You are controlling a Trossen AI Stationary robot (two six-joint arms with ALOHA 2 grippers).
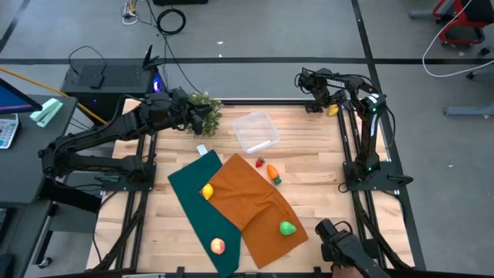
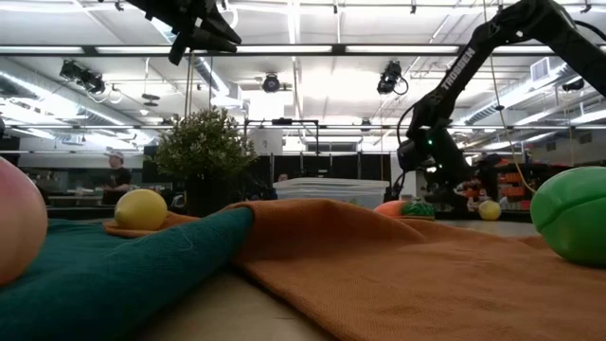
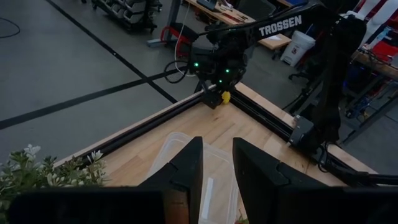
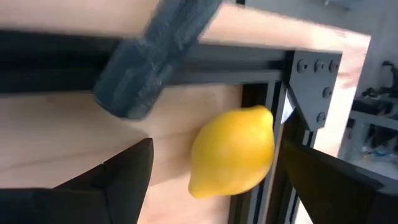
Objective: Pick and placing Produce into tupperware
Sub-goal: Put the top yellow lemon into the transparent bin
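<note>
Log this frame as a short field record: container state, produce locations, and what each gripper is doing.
tupperware: clear box on the bare wood at the far middle of the table, nothing visible inside
right gripper: at the far right corner, fingers open around a yellow lemon, not closed on it
left gripper: raised over the potted plant, empty, fingers open
on orange cloth: green piece, yellow piece
on green cloth: peach piece
on wood by the orange cloth: red piece, orange piece
</note>
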